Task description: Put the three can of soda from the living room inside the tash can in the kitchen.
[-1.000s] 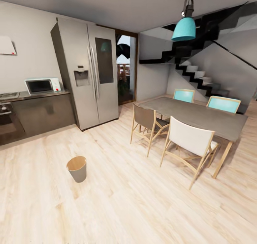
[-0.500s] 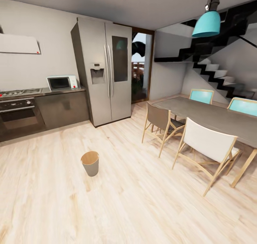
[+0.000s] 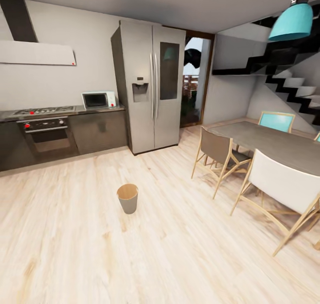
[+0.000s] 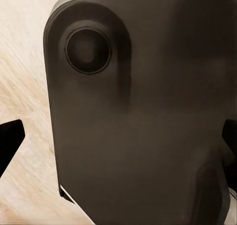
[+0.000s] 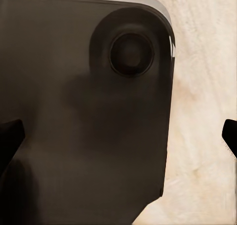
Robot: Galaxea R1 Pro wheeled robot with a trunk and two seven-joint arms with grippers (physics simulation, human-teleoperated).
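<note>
Right now the bin (image 3: 128, 198) stands alone on the wood floor (image 3: 178, 250), well ahead of both arms, likely left in the open so cans drop in easily. Both grippers' finger tips sit wide apart, holding nothing, just beside the robot's dark body (image 4: 143, 116).

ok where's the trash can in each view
head view: the trash can stands on the wood floor, lower centre-left, in front of the fridge.
left wrist view: not in it.
right wrist view: not in it.
shared landmark: the pale wood floor, in all three.
</note>
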